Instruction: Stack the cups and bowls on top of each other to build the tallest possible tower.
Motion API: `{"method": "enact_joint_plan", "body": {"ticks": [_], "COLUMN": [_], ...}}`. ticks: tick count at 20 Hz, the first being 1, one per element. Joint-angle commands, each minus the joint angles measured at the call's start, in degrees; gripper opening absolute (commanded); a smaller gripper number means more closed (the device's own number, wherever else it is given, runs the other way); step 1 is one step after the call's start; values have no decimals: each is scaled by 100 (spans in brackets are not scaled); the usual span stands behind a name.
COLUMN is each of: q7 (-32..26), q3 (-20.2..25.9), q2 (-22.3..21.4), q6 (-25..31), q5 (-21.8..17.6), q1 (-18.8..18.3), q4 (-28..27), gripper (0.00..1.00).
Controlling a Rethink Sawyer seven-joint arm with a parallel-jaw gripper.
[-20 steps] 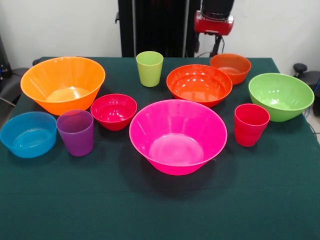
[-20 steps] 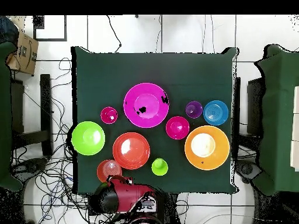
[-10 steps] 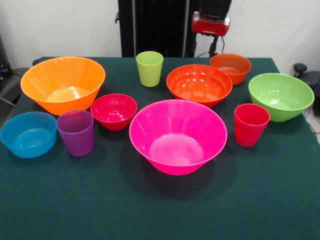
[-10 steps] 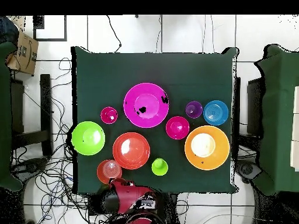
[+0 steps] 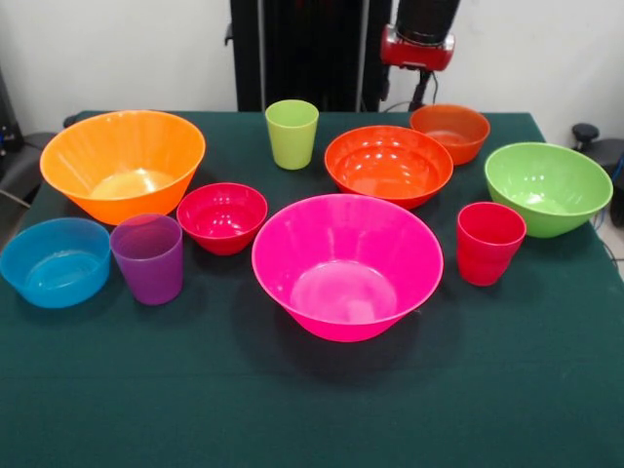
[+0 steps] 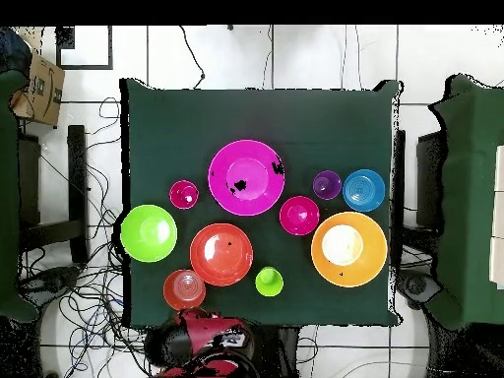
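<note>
All cups and bowls stand apart on the green table; none is nested. The wide pink bowl (image 5: 346, 263) (image 6: 246, 177) is empty at the middle. Around it are the yellow-orange bowl (image 5: 122, 161), orange-red bowl (image 5: 388, 164), green bowl (image 5: 548, 185), small orange bowl (image 5: 449, 130), small red bowl (image 5: 222, 214) and blue bowl (image 5: 55, 259). The lime cup (image 5: 292, 132), purple cup (image 5: 147, 256) and red cup (image 5: 489, 242) stand upright. The arm's red and black end (image 5: 419, 39) (image 6: 202, 340) hangs behind the table's far edge, beyond the small orange bowl. Its gripper's state does not show.
The table's edge (image 6: 128, 197) has cables on the floor beside it. A cardboard box (image 6: 39, 89) sits off the table's corner. Another green table (image 6: 472, 197) stands to the side. The black pedestal (image 5: 302, 49) rises behind the lime cup.
The arm's red end has drawn back a little from the table's edge toward the robot's base. The cups and bowls have not moved.
</note>
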Motion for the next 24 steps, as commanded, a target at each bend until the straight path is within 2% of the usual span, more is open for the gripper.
{"method": "enact_joint_plan", "body": {"ticks": [1,10,19,24], "q7": [1286,1466,1578,1614], "q3": [354,288,307,304], "q2": [332,634,1074,906], "q6": [-564,-837,-1157,-1060], "q5": [281,261,149,162], "q1": [250,373,341,365], "q4": [-142,-231,-465,-334], "gripper": [100,100,100,100]}}
